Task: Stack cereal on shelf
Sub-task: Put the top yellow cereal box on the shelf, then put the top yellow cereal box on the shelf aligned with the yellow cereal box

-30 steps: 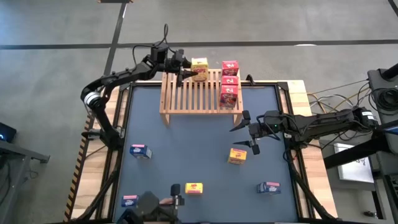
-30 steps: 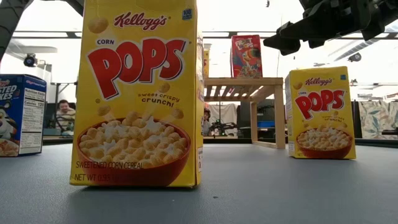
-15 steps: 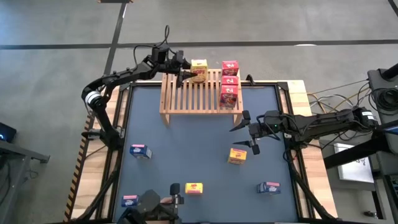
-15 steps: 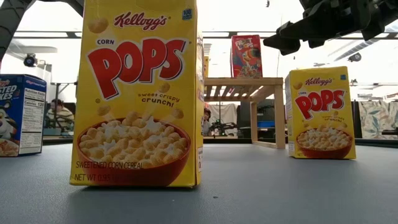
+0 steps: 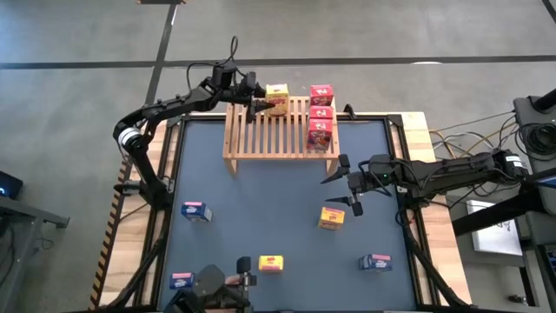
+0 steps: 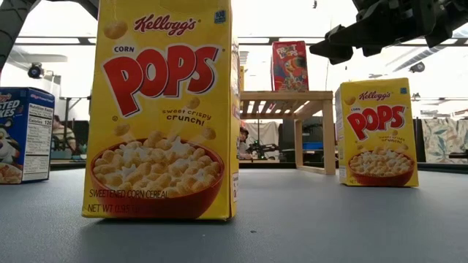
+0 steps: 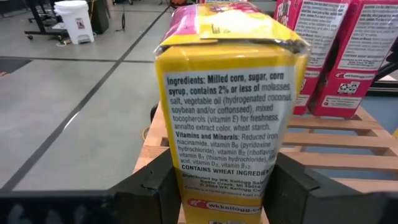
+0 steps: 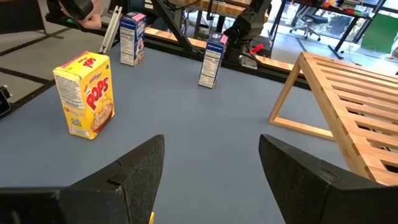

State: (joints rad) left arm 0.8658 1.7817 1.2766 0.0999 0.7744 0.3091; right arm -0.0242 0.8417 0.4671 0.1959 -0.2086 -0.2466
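Observation:
A light wooden slatted shelf point(image 5: 280, 139) stands at the table's far side. Three red cereal boxes point(image 5: 321, 113) stand in a row on its right part. My left gripper point(image 5: 258, 103) reaches in from the left and is shut on a yellow cereal box point(image 5: 277, 97) over the shelf's far middle part. In the left wrist view the yellow box point(image 7: 230, 112) fills the frame, its narrow ingredients panel facing the camera. My right gripper point(image 5: 343, 178) hovers open above the table, right of centre, with nothing between its fingers point(image 8: 143, 171). My left gripper pinches the yellow box low down point(image 7: 186, 186) between its two fingers point(image 7: 163, 186), one on each broad face. The fingers come nearly level from the table's left. The box stands upright over the slats point(image 7: 323, 149). Its bottom is out of frame, so whether it rests there cannot be told.
On the grey table stand two more yellow boxes point(image 5: 331, 217) point(image 5: 271, 263) and three blue boxes point(image 5: 195, 210) point(image 5: 375, 262) point(image 5: 181, 280). In the low view a yellow box point(image 6: 164, 109) stands close to the camera. Bare slats lie left of the red boxes.

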